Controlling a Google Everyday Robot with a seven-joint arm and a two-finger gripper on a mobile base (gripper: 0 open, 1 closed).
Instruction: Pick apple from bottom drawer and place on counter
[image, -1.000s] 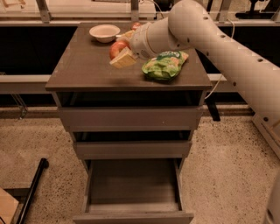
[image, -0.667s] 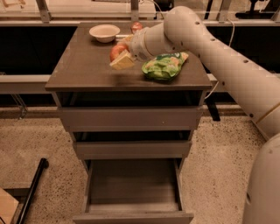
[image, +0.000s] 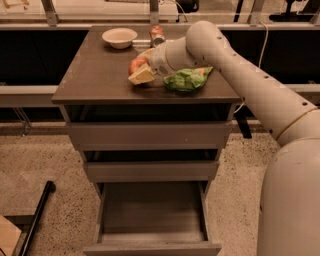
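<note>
The apple (image: 135, 64), small and red with a yellowish patch, sits low over the middle of the grey-brown counter (image: 95, 75), at or just above its surface. My gripper (image: 138, 65) reaches in from the right and is opening around the apple, with one pale yellow finger (image: 142, 76) in front of it. The bottom drawer (image: 150, 248) is pulled open below, and its dark floor holds nothing I can see.
A white bowl (image: 119, 37) and a red-and-silver soda can (image: 157, 34) stand at the counter's back. A green bag (image: 187, 79) lies just right of the gripper. The two upper drawers are closed. A black pole (image: 37, 215) lies on the floor at left.
The gripper and the apple have come down slightly toward the counter's surface. The arm's near part has swung closer into view on the right.
</note>
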